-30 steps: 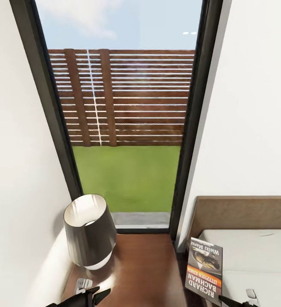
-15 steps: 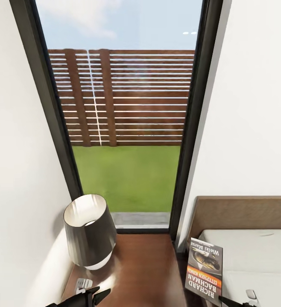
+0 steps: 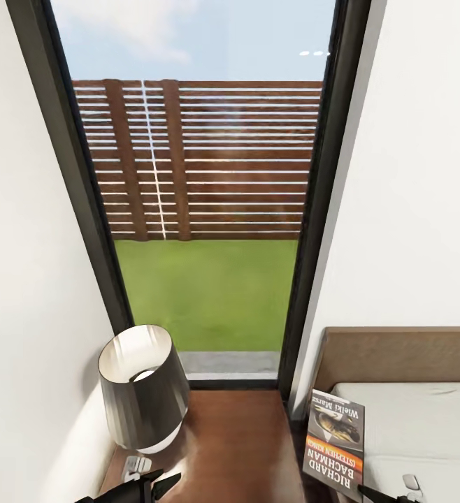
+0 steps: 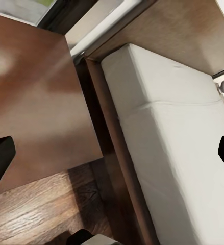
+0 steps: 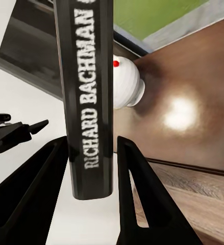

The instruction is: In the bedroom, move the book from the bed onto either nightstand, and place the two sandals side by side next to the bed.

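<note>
Head camera is sitting slightly nearer; right gripper [image 5: 91, 199] is still clamping thin dark "RICHARD BACHMAN" paperback book [image 3: 335, 443] beside glossy dark-brown wooden nightstand [image 3: 237, 447]; left gripper [image 4: 112, 153] is hanging wide apart, empty.

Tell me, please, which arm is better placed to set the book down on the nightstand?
The right. Its gripper already has the book flat between its fingers, beside the nightstand. The left gripper is open and empty.
</note>
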Tool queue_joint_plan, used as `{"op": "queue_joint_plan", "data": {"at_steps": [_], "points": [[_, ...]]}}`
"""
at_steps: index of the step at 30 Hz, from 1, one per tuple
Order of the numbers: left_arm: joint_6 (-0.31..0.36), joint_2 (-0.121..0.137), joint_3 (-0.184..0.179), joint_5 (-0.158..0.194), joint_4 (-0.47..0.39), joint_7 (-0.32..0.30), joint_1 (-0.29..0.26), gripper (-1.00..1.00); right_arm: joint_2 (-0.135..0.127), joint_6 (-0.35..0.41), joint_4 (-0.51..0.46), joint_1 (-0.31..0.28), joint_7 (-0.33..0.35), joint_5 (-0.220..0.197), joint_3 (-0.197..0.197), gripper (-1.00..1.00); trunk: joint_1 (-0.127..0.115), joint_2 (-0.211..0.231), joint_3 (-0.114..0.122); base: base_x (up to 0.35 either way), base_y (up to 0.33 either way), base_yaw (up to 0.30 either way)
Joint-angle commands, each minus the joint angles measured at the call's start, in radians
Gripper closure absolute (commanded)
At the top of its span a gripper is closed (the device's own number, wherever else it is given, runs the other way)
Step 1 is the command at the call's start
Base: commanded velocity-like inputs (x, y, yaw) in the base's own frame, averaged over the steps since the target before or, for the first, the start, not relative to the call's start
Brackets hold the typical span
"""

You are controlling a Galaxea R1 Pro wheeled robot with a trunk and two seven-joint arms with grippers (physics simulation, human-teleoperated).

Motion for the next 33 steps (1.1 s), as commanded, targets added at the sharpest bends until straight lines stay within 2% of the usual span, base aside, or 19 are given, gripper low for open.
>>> {"op": "queue_joint_plan", "data": {"at_steps": [1,9,11,12,14,15,17,18,21,23,27,33], "points": [[-0.005,0.000,0.008,-0.006,0.001,-0.003,-0.001,-1.00,0.000,-0.002,0.001,-0.001,0.002,-0.005,0.003,1.00,0.000,-0.001,-0.002,0.000,0.000,0.000],[-0.005,0.000,0.008,-0.006,0.001,-0.003,-0.001,-1.00,0.001,0.005,-0.005,-0.001,0.003,-0.004,0.005,1.00,0.000,-0.001,-0.002,0.000,0.000,0.000],[-0.005,0.000,0.008,-0.006,0.001,-0.003,-0.001,-1.00,0.010,0.018,-0.009,-0.001,0.004,0.002,0.005,1.00,0.000,-0.001,-0.002,0.000,0.000,0.000],[-0.005,0.000,0.008,-0.006,0.001,-0.003,-0.001,-1.00,0.023,0.033,-0.012,-0.001,0.004,0.010,0.006,1.00,0.000,-0.001,-0.002,0.000,0.000,0.000],[-0.005,0.000,0.008,-0.006,0.001,-0.003,-0.001,-1.00,0.077,0.126,-0.026,-0.003,0.004,0.050,0.005,1.00,0.000,-0.001,-0.002,0.000,0.000,0.000],[-0.005,0.000,0.008,-0.006,0.001,-0.003,-0.001,-1.00,0.116,0.198,-0.054,-0.003,0.003,0.082,0.005,1.00,0.000,-0.001,-0.002,0.000,0.000,0.000],[-0.005,0.000,0.008,-0.006,0.001,-0.003,-0.001,-1.00,0.181,0.291,-0.133,-0.004,-0.001,0.127,0.004,1.00,0.000,-0.001,-0.002,0.000,0.000,0.000],[-0.005,0.000,0.008,-0.006,0.001,-0.003,-0.001,-1.00,0.198,0.313,-0.158,-0.004,-0.006,0.137,0.004,1.00,0.000,-0.001,-0.002,0.000,0.000,0.000],[-0.005,0.000,0.008,-0.006,0.001,-0.003,-0.001,-1.00,0.295,0.432,-0.283,-0.004,-0.107,0.176,0.004,1.00,0.000,-0.001,-0.002,0.000,0.000,0.000],[-0.005,0.000,0.008,-0.006,0.001,-0.003,-0.001,-1.00,0.347,0.493,-0.323,-0.004,-0.191,0.186,0.004,1.00,0.000,-0.001,-0.002,0.000,0.000,0.000],[-0.005,0.000,0.008,-0.006,0.001,-0.003,-0.001,-1.00,0.406,0.556,-0.346,-0.007,-0.255,0.191,0.003,1.00,0.000,-0.001,-0.002,0.000,0.000,0.000],[-0.005,0.000,0.008,-0.006,0.001,-0.003,-0.001,-1.00,0.430,0.586,-0.351,-0.011,-0.299,0.186,0.003,1.00,0.000,-0.001,-0.002,0.000,0.000,0.000]]}}
